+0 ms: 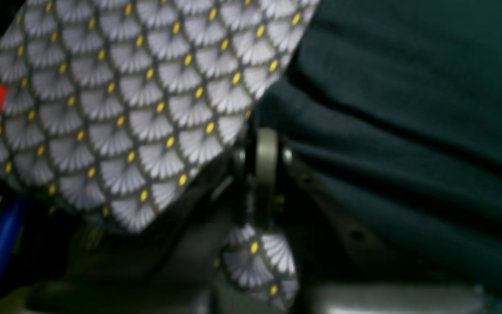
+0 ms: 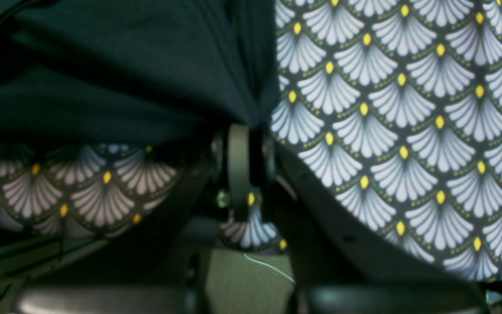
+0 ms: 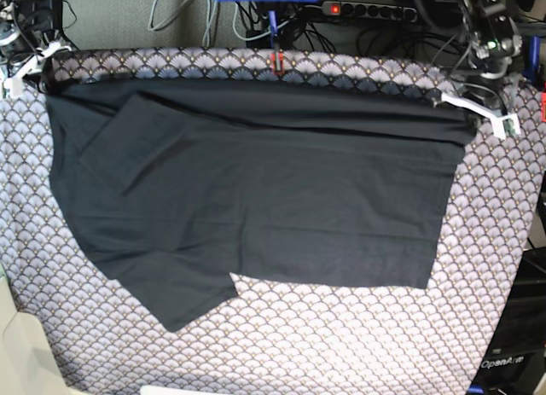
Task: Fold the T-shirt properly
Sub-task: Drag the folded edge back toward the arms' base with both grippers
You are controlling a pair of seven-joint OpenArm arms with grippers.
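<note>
Barely begun: T-shirt (image 3: 256,199) spread flat, 12 o'clock edge pinched in closed jaws of both grippers (image 1: 265,144) (image 2: 239,144), stretched between them.

The left wrist view is blurred. The T-shirt (image 1: 408,131) runs off the left wrist view's right edge, and off the right wrist view's top and left edges. In the base view, both far corners run into the grippers' jaws.
</note>
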